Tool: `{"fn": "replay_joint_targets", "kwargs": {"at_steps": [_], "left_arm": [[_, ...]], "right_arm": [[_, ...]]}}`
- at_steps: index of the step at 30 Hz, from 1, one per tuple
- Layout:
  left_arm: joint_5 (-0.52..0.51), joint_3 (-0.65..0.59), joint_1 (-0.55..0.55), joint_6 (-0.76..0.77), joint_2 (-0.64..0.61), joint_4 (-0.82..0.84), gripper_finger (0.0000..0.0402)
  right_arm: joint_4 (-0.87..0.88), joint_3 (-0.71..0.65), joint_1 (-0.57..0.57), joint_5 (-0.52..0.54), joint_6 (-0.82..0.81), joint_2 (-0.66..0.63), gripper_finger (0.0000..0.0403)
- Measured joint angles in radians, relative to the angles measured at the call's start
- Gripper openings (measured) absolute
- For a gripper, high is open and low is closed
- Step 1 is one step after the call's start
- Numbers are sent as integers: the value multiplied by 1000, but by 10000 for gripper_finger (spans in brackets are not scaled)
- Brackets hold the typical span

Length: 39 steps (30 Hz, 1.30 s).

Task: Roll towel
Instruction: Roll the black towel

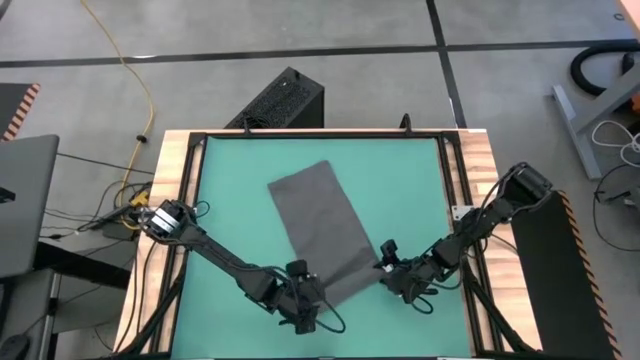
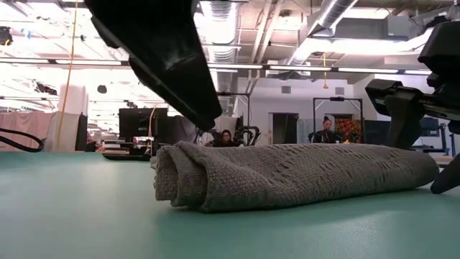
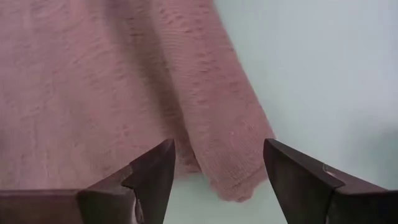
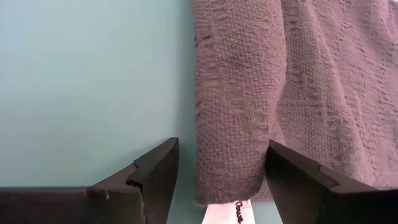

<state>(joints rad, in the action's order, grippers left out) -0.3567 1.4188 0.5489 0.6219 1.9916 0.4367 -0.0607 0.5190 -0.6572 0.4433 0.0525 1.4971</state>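
The left gripper (image 1: 308, 300) sits at the near end of the towel (image 1: 322, 228), by the left end of the rolled edge, its fingers (image 3: 151, 177) spread wide and holding nothing; the roll's end lies between them on the wrist view without either one pressing it. The right gripper (image 1: 392, 272) is at the other end of that roll, fingers (image 4: 155, 174) likewise wide apart and empty, with the roll's end and a white tag (image 4: 225, 213) lying between them.

The towel lies on the teal mat (image 1: 230, 170), slanting away from the grippers toward the far left. Its near end is turned over into a low, loose roll (image 2: 287, 176); the rest lies flat. Bare mat surrounds the cloth on all sides, widest to the left and right of the flat part; only a narrow strip remains beyond its far edge.

Both arms reach in low from the table's (image 1: 172, 180) side rails, elbows bent, angling inward toward the roll.
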Motion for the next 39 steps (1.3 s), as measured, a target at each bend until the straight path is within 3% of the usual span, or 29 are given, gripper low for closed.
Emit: {"fn": "replay_joint_targets", "kwargs": {"at_steps": [13,24,28,35,39], "left_arm": [[-230,-1,89,289,48,-37,233],[-225,0,72,369,100,-78,229],[-172,0,57,371,101,-101,184],[-113,-2,48,339,123,-155,27],[-147,-3,46,269,118,-181,14]], "right_arm": [[-8,-1,4,0,0,1,255],[-12,-1,4,1,-2,0,255],[-12,-1,4,1,-2,1,255],[-31,-1,-3,0,-26,1,255],[-22,-1,-27,-6,-28,-13,255]]}}
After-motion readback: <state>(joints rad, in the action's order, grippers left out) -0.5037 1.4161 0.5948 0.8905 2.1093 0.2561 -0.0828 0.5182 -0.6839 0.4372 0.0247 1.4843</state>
